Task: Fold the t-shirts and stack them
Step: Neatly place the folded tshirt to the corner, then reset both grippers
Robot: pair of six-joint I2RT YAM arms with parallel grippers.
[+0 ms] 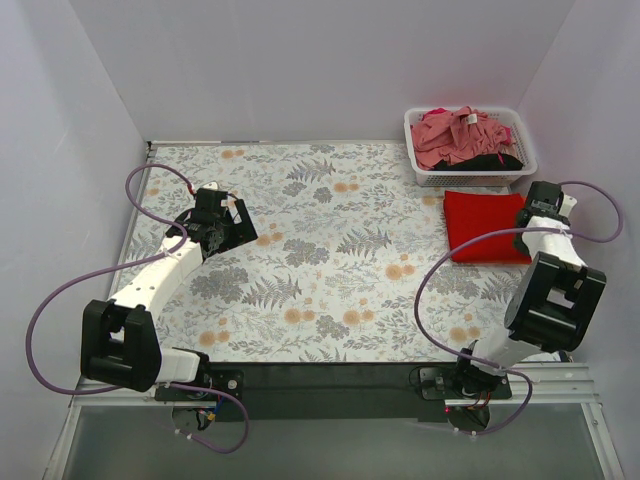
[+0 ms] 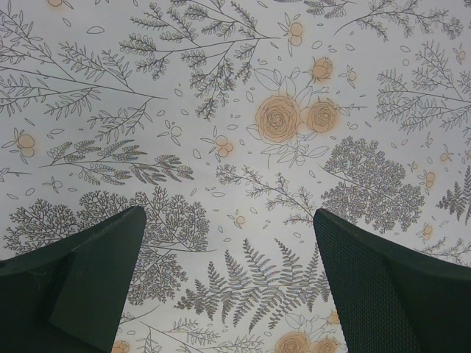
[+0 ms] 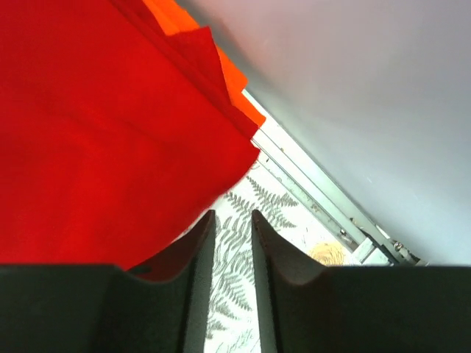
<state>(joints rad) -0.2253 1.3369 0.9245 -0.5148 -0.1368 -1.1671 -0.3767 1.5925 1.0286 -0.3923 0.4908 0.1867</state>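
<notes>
A bright red t-shirt [image 1: 485, 225] lies folded on the floral cloth at the right, just in front of the basket. In the right wrist view this red t-shirt [image 3: 103, 125] fills the left side, with an orange t-shirt [image 3: 237, 82] peeking out beneath its edge. My right gripper [image 1: 537, 214] sits at the red shirt's right edge. Its jaws [image 3: 232, 213] stand a narrow gap apart, with only table cloth showing between them. A dusty pink t-shirt [image 1: 455, 135] and a black one [image 1: 497, 160] lie crumpled in the basket. My left gripper [image 1: 245, 222] hovers wide open [image 2: 228, 213] over bare cloth at the left.
The white lattice basket [image 1: 415, 128] stands at the back right corner. The floral table cloth [image 1: 330, 250] covers the table. A metal rail [image 3: 324, 195] and the grey side wall [image 3: 368, 88] run close to my right gripper.
</notes>
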